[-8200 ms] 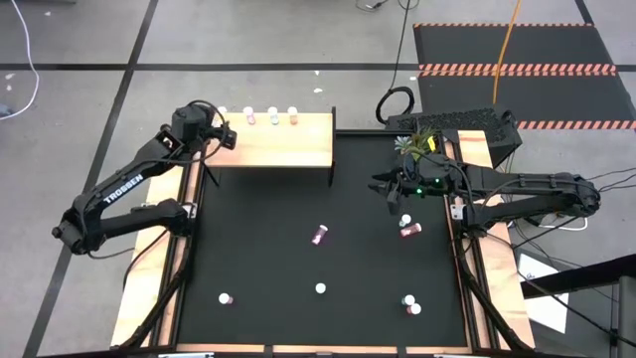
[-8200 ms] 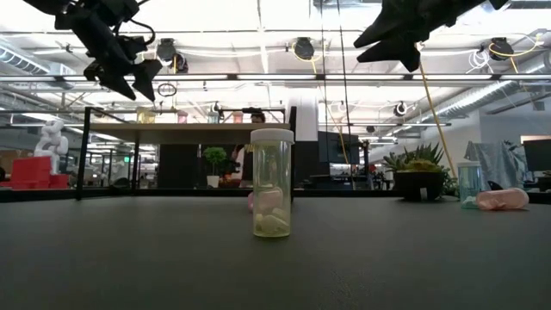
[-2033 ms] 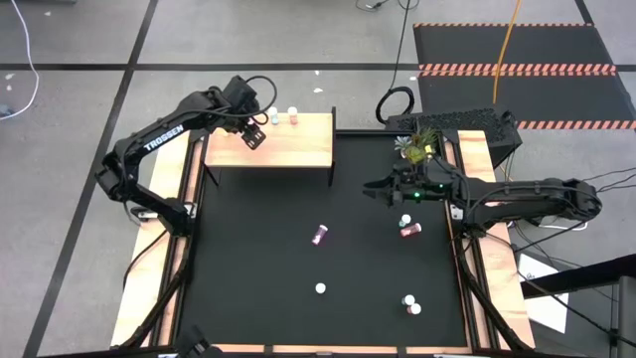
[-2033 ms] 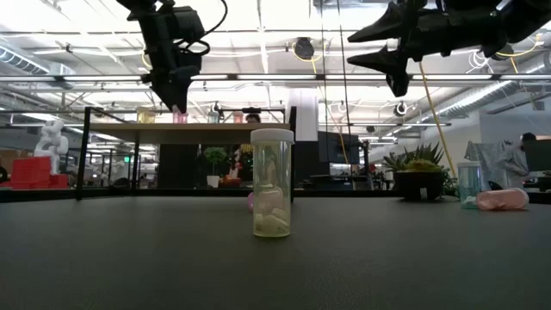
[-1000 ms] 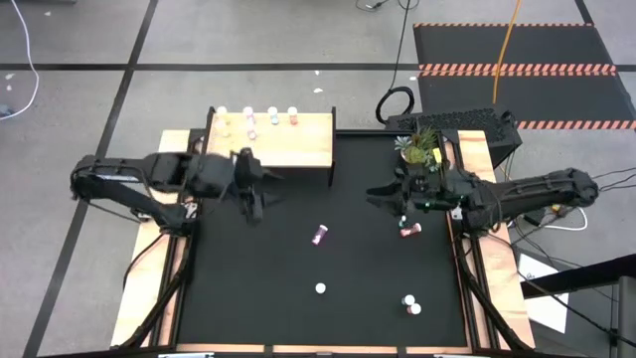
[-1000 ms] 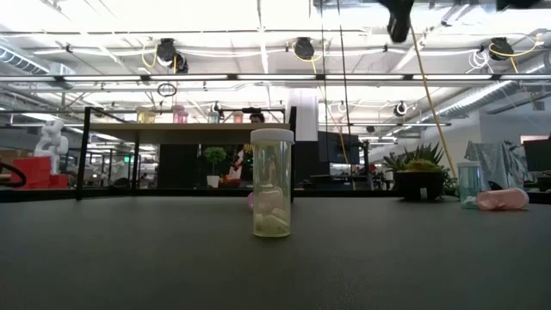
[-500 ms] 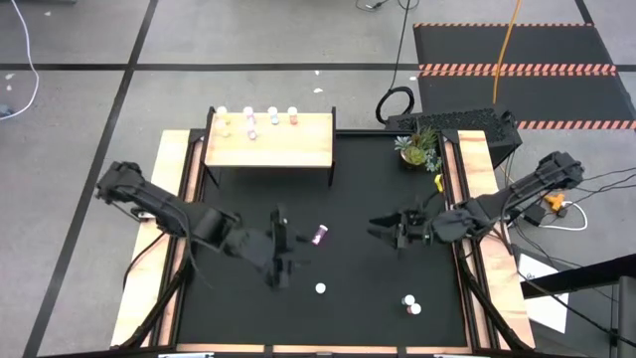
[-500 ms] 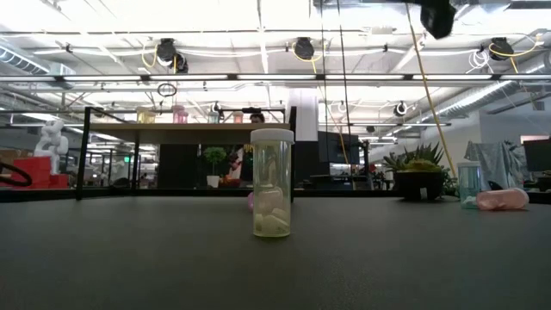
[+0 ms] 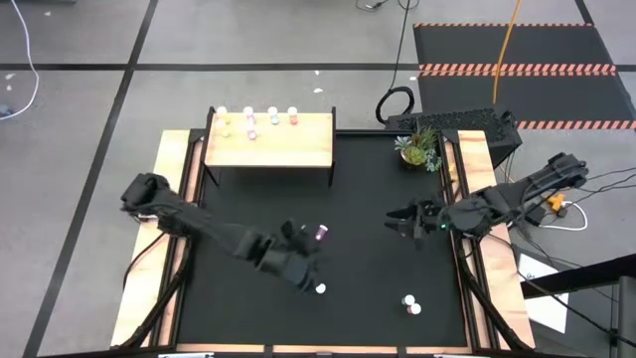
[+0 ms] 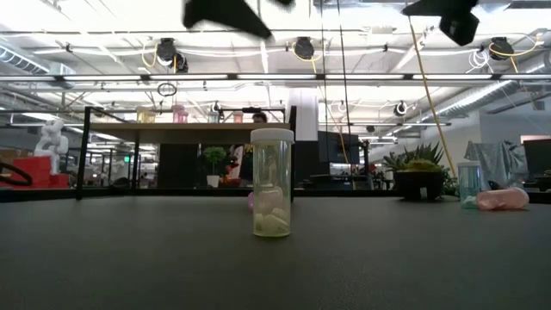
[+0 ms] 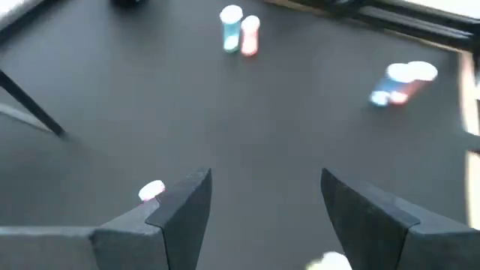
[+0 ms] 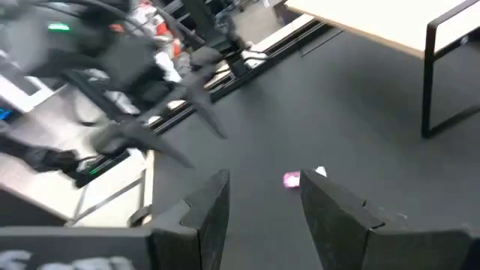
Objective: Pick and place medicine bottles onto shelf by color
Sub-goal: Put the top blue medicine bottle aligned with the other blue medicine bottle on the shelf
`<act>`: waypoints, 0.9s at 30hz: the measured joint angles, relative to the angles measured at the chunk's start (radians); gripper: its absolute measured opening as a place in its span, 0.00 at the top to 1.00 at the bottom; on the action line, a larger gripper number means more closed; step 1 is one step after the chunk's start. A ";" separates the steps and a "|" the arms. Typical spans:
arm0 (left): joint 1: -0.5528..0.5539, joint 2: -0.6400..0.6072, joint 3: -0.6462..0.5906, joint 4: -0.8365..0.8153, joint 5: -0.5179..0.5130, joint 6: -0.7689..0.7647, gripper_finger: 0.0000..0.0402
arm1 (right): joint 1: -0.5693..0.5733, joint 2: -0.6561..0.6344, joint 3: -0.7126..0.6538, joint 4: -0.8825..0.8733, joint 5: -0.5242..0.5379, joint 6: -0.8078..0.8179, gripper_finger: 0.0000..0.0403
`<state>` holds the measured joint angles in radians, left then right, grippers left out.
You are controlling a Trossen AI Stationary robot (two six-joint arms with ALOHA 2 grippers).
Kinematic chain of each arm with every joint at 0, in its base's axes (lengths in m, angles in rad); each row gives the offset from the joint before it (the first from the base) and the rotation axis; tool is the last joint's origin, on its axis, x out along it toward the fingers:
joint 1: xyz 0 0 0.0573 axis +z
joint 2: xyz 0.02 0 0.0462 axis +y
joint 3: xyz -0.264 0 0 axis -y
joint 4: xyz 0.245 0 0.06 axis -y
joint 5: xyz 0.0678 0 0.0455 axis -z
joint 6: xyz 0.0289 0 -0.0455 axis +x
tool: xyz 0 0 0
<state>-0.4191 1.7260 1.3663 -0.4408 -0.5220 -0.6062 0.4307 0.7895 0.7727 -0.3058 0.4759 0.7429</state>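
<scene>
The black table top (image 9: pixel 348 288) fills the middle of the high view, with pale wooden rails down both sides. The left arm (image 9: pixel 189 224) reaches in from the left edge and slants down toward the centre; the right arm (image 9: pixel 517 194) comes in from the right edge, bent low over the right part of the mat.

At the upper left of the table stands the shelf (image 9: pixel 270 147), a light wood board on a thin black frame. Four medicine bottles (image 9: pixel 270 118) stand in a row along its far edge. A small green potted plant (image 9: pixel 417 147) sits at the table's upper right corner.

The left gripper (image 9: pixel 303 267) hangs over the centre of the mat, its fingers (image 11: pixel 187 206) spread apart with nothing between them. The right gripper (image 9: pixel 399 221) sits right of centre, its fingers (image 12: pixel 206 206) parted too and holding nothing.

A pink bottle (image 9: pixel 320 233) lies on its side at mid-frame, just beside the left gripper. A white-capped bottle (image 9: pixel 319 288) stands just below that gripper; in the low view it is a clear, pale bottle upright at centre. Two more bottles (image 9: pixel 409 302) sit together in the lower right. In the low view another pink bottle (image 10: pixel 502 199) lies on its side at the far right, next to a clear upright one (image 10: pixel 469 183).
</scene>
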 joint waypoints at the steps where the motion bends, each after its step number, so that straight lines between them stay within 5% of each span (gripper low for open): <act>1: 0.032 0.018 0.000 0.028 0.035 -0.003 0.38 | -0.003 -0.027 0.000 -0.025 -0.009 0.000 0.62; 7: 0.198 0.150 0.000 0.374 0.213 -0.058 0.38 | -0.018 -0.165 0.000 -0.205 -0.008 0.067 0.62; 13: 0.241 0.273 0.001 0.830 0.265 0.153 0.38 | -0.039 -0.186 0.000 -0.578 -0.034 0.166 0.62; 19: 0.270 0.340 0.000 0.871 0.250 0.230 0.38 | -0.038 -0.190 -0.007 -0.818 -0.068 0.169 0.61; 27: 0.275 0.344 0.000 0.885 0.230 0.317 0.38 | -0.038 -0.201 -0.209 -0.710 -0.170 0.105 0.48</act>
<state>-0.1440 2.0697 1.3663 0.4437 -0.2916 -0.2895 0.3923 0.5882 0.5635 -1.0157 0.3057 0.8481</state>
